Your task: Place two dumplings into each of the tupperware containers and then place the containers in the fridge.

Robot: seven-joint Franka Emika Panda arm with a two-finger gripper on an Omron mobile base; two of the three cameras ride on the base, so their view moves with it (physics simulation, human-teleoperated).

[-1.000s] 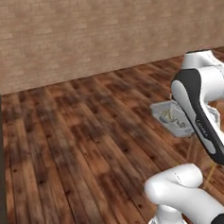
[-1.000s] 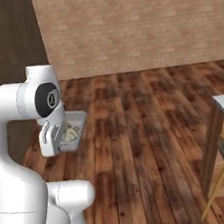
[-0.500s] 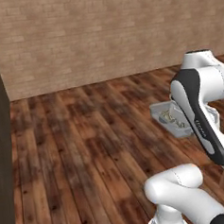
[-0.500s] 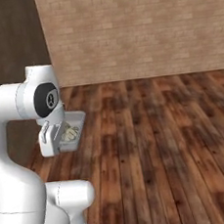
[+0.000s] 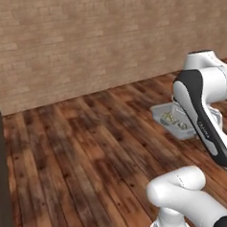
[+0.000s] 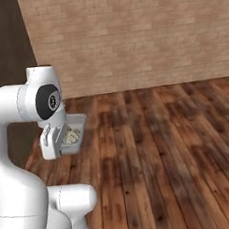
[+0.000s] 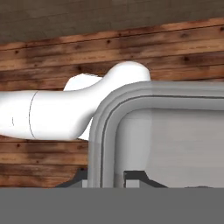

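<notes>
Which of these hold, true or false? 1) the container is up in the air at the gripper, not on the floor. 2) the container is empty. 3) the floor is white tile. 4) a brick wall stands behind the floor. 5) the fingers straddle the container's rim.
1) True: the tupperware container hangs above the wooden floor, carried at the gripper.
2) False: dumplings lie inside it.
3) False: the floor is dark wooden planks.
4) True: a pale brick wall rises behind the floor.
5) True: in the hand view one of the fingertips sits inside the rim and the other outside it.
</notes>
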